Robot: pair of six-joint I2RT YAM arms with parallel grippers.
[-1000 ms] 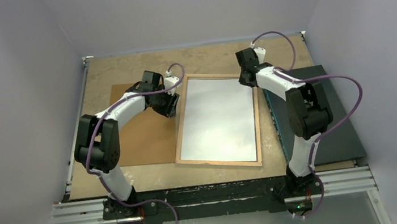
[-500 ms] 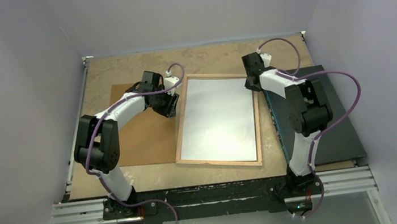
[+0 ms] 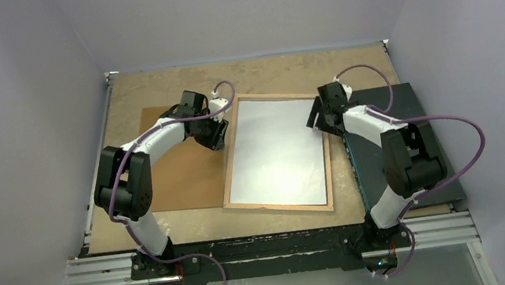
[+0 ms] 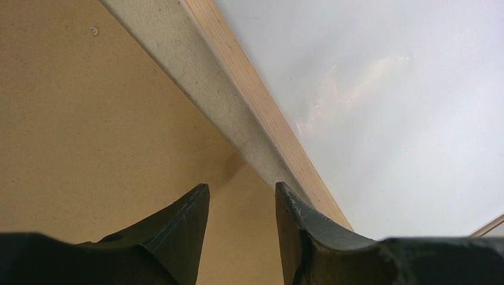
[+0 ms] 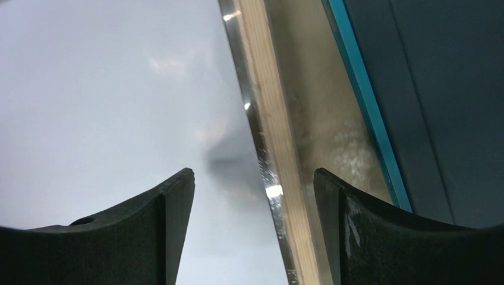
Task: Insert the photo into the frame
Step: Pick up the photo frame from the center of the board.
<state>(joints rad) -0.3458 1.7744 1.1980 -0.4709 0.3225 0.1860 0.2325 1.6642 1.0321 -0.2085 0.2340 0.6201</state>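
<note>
overhead, the frame [image 3: 279, 207] lies wood side up, the photo [image 3: 276, 150] white back up inside it. wrist views show the jaws: left end effector [image 4: 241, 193] narrowly parted, empty, over the brown board [image 4: 89, 119] beside the left rail; right end effector [image 5: 254, 178] wide, empty, astride the right rail.

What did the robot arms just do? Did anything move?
The right claw slid along the right rail of the frame toward the robot. It then opened wide and now straddles that rail, gripping nothing. The left claw, the frame and the photo lying white side up inside it stayed put.
</note>
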